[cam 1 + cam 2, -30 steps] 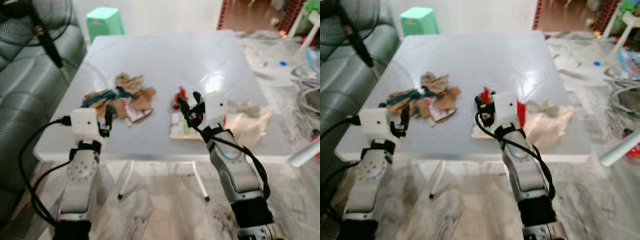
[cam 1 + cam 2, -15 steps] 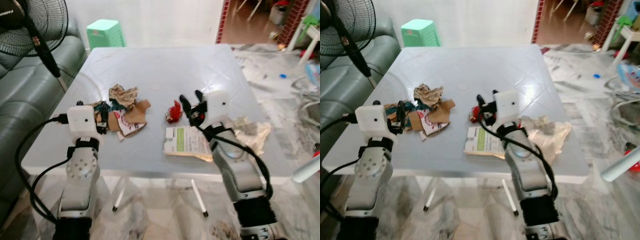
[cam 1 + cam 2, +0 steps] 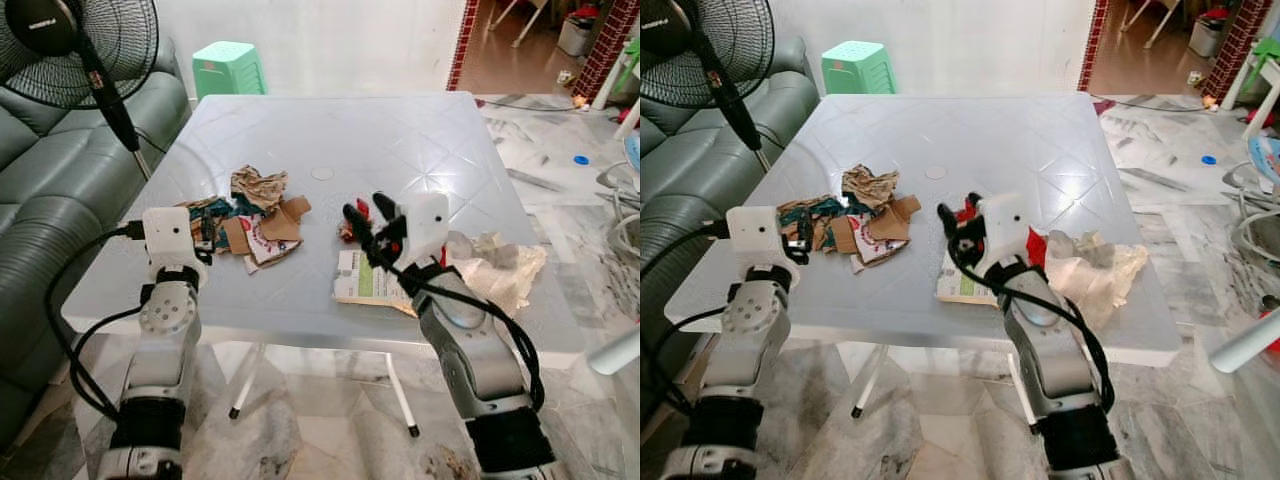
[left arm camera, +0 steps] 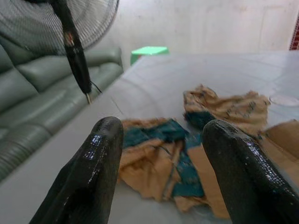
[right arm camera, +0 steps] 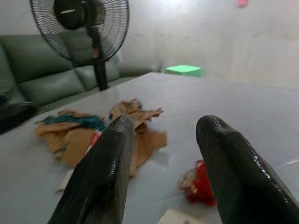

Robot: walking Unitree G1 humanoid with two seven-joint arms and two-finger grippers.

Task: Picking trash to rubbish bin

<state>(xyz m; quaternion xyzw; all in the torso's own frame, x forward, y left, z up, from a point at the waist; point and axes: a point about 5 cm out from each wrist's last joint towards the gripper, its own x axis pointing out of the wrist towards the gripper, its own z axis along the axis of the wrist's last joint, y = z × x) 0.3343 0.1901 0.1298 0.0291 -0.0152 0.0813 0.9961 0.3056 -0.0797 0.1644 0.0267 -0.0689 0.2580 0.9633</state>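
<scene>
On the left side of the grey table [image 3: 420, 140], a heap of brown and teal paper scraps [image 3: 248, 215] stretches left to right. Lower right, a green-labelled leaflet [image 3: 365, 280] lies flat, writing unreadable. Left gripper [image 3: 208, 232] and right gripper [image 3: 368, 215] hover with fingers spread, holding nothing.

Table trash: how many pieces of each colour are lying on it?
Brown and teal torn cardboard and paper, one heap: 1
Red pieces: 2
White and green flat packet: 1
Cream crumpled plastic bag: 1
Total: 5 lots of trash on the table; the scraps in the heap overlap too much to count singly.
</scene>
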